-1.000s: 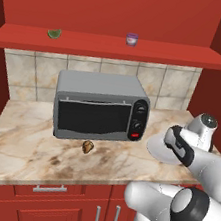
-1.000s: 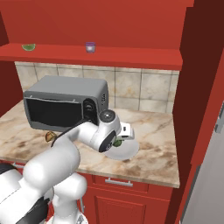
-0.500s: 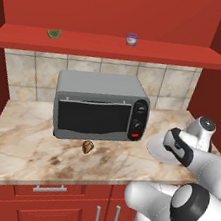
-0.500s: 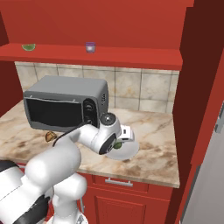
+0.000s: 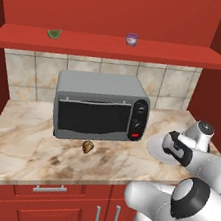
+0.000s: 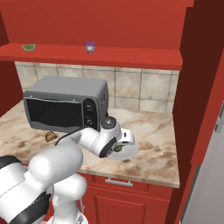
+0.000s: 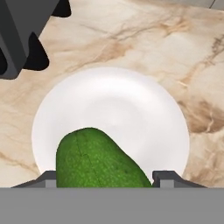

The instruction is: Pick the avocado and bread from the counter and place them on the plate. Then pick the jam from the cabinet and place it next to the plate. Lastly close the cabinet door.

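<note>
Avocado (image 7: 98,159) between fingers (image 7: 165,177), lengthwise over plate (image 7: 131,109)

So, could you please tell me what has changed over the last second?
Very little. The hand remains over the plate with the avocado between its fingers, and the arm has barely shifted. The avocado is not yet let go. The bread still lies on the counter by the toaster oven, and the jam on the cabinet shelf.
</note>
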